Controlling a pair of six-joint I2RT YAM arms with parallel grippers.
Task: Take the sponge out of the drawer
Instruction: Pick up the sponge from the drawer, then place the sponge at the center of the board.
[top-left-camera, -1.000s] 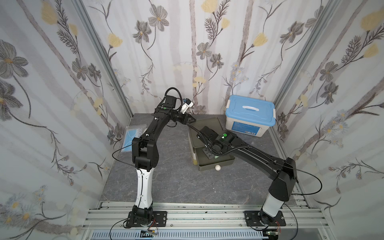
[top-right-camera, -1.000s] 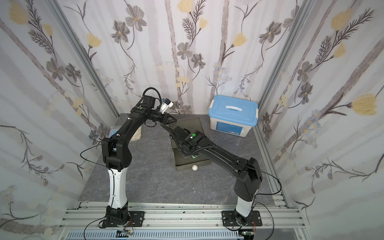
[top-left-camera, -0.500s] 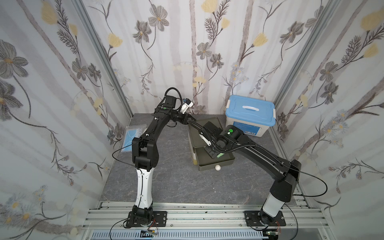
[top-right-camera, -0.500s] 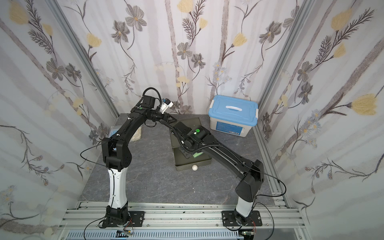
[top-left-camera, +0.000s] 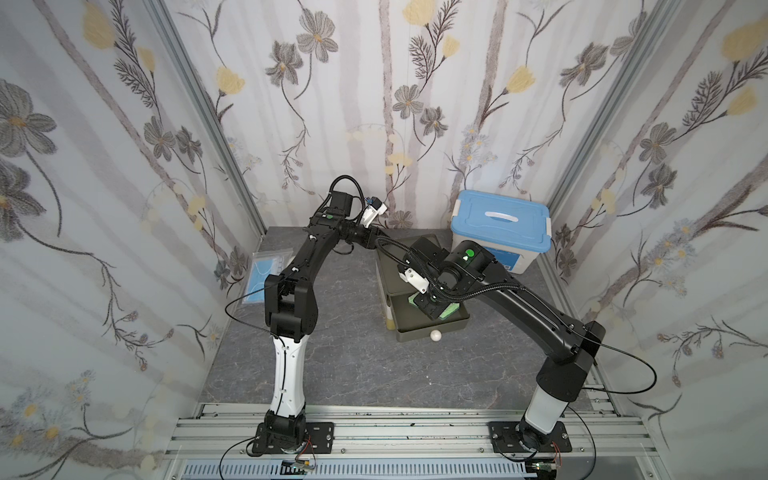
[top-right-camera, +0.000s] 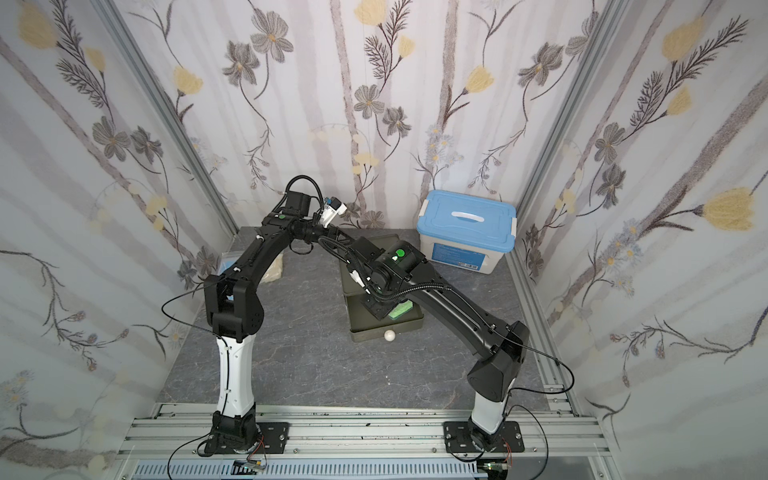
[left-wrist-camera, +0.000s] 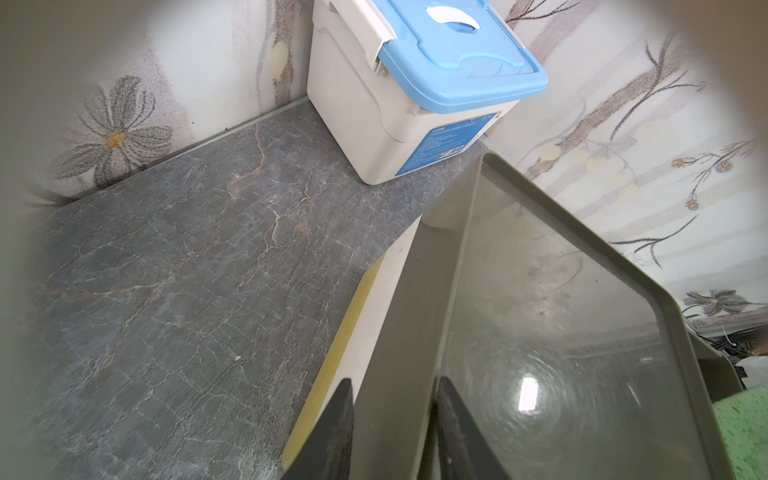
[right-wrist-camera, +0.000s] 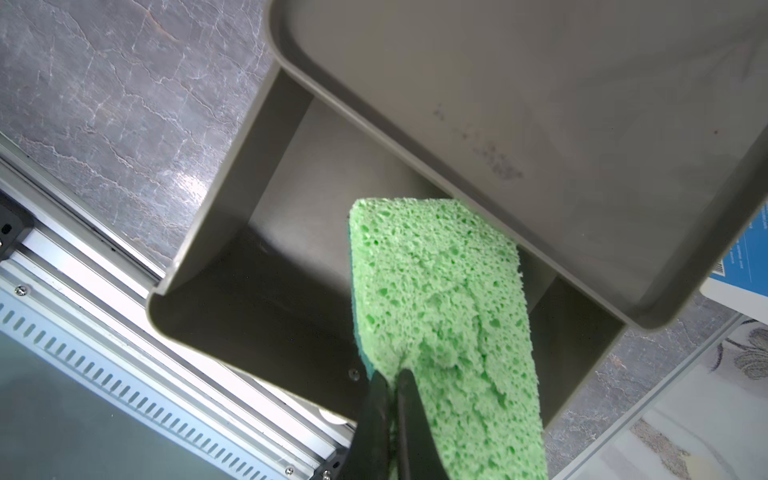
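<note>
My right claw pinches one thin edge of the green sponge, held over the open drawer — soft foam could slip free or snag its wall. My left claw clamps the cabinet rim.

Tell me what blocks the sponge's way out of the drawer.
Nothing visible does. The right gripper is shut on the sponge, and the drawer is open. The cabinet top's front lip lies close to the sponge's far end, so a straight lift looks safest. The left gripper clamps the cabinet top's rim.
</note>
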